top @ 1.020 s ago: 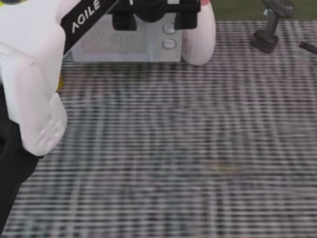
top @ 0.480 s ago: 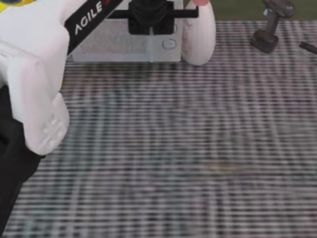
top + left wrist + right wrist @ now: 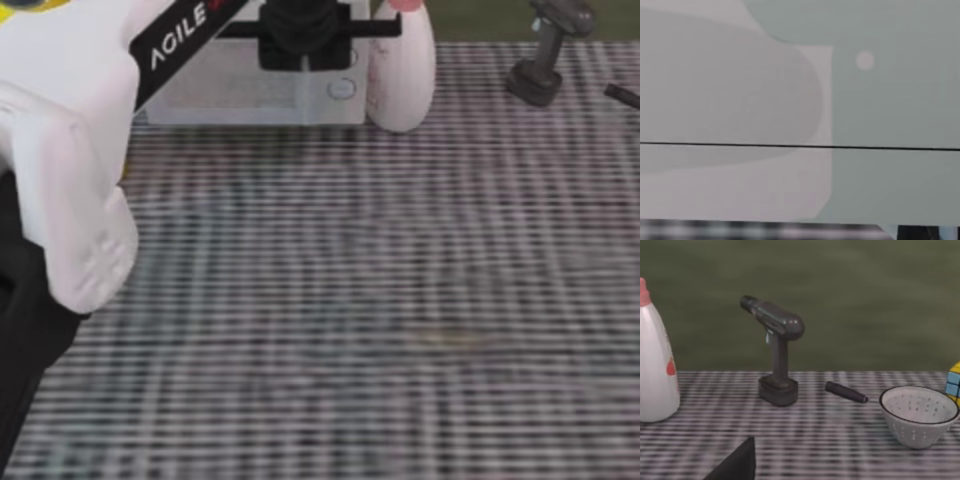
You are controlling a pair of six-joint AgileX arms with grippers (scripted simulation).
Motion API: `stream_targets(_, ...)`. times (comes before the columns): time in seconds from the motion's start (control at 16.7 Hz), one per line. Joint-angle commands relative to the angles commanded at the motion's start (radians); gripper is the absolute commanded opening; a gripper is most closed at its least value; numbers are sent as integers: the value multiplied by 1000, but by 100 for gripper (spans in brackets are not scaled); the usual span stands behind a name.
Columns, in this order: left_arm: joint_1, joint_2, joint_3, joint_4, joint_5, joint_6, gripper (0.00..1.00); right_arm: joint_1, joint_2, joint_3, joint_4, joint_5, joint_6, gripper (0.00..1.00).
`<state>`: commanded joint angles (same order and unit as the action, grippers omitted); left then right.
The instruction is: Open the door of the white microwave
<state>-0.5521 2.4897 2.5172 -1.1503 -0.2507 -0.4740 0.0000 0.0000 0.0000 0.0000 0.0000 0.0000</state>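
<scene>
The white microwave point(image 3: 335, 105) stands at the table's far edge, left of centre, facing me. Its door point(image 3: 225, 92) with the grey mesh window lies flat against the front, and one round knob point(image 3: 342, 88) shows to its right. My left gripper point(image 3: 302, 48) hangs over the microwave's front, just above the seam between door and knob panel, its dark fingers drawn together on the door's edge. The left wrist view is filled by the microwave's pale face point(image 3: 880, 110). My right gripper point(image 3: 737, 465) shows only as a dark tip, out of the top view.
A white pink-capped bottle point(image 3: 402, 75) stands right against the microwave's right side. A dark drill point(image 3: 540, 60) and a small black bit point(image 3: 846, 392) lie at the far right, with a white perforated bowl point(image 3: 917, 415) and a colourful cube point(image 3: 954, 382) beyond.
The left gripper's fingers, spread wide a second ago, have come together at the door's right edge and now cover the upper knob. The door has not moved.
</scene>
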Motion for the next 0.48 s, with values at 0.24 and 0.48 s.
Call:
stream_targets(0.24, -2, -74, -137, 66, -10, -8, 0, 0, 0, 0, 0, 0, 0, 100)
stream_targets(0.48, -3, -142, -261, 131, -19, -23, 0, 0, 0, 0, 0, 0, 0, 100)
